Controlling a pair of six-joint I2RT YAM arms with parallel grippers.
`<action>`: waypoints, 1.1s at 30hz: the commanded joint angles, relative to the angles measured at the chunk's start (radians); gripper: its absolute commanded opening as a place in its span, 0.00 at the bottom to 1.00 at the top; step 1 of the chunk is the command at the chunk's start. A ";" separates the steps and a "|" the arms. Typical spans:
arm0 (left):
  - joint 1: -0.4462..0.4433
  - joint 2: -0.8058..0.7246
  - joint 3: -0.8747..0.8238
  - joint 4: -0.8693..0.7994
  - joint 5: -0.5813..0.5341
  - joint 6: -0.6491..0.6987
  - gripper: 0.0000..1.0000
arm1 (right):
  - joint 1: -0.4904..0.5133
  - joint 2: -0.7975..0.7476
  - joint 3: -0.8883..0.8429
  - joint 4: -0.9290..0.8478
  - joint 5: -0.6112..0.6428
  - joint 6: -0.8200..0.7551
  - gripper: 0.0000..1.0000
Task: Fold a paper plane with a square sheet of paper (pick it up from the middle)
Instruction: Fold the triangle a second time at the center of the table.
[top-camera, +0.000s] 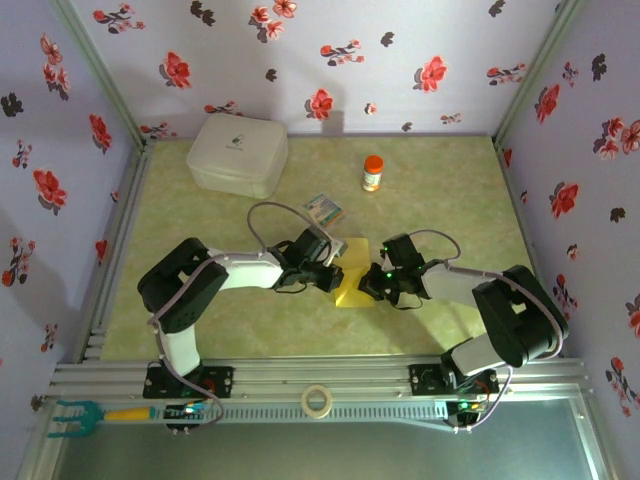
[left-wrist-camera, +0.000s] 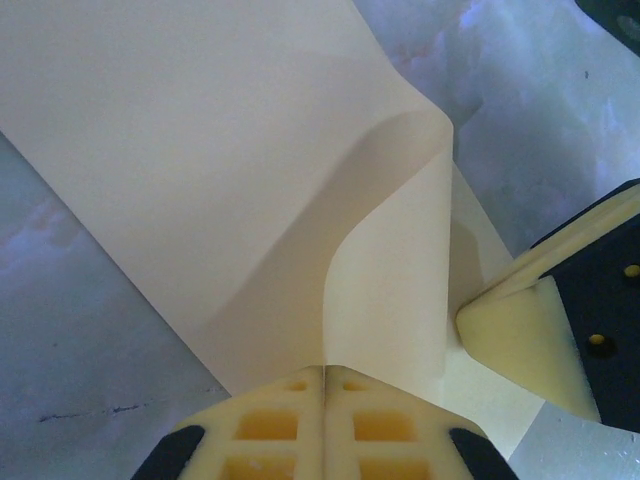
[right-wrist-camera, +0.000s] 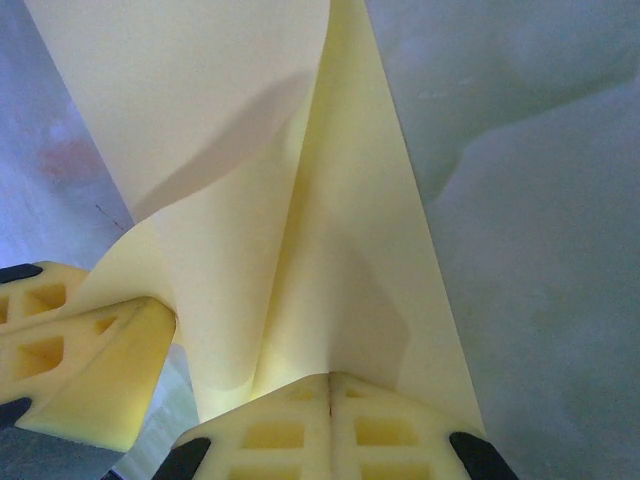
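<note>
Your left gripper (left-wrist-camera: 323, 375) has its jaws pressed together on the square sheet of paper (left-wrist-camera: 200, 150), pinching up a curled fold. Your right gripper (right-wrist-camera: 330, 382) is clamped on the same sheet. The sheet sits right of the white box (top-camera: 238, 152), nearer the arm bases. The box's lid mark is too small to read.

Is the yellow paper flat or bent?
Bent. The yellow paper curves up in a soft hump where two shut pairs of jaws pinch it.
</note>
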 joint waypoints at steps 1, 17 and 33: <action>0.011 0.015 0.017 -0.021 -0.020 0.014 0.00 | -0.005 -0.008 -0.014 -0.043 0.030 -0.017 0.02; 0.012 0.062 0.034 -0.014 0.013 0.014 0.00 | -0.006 -0.008 -0.016 -0.045 0.030 -0.017 0.02; 0.006 0.030 0.028 -0.061 0.015 0.002 0.00 | -0.017 -0.049 0.006 -0.065 0.030 -0.034 0.08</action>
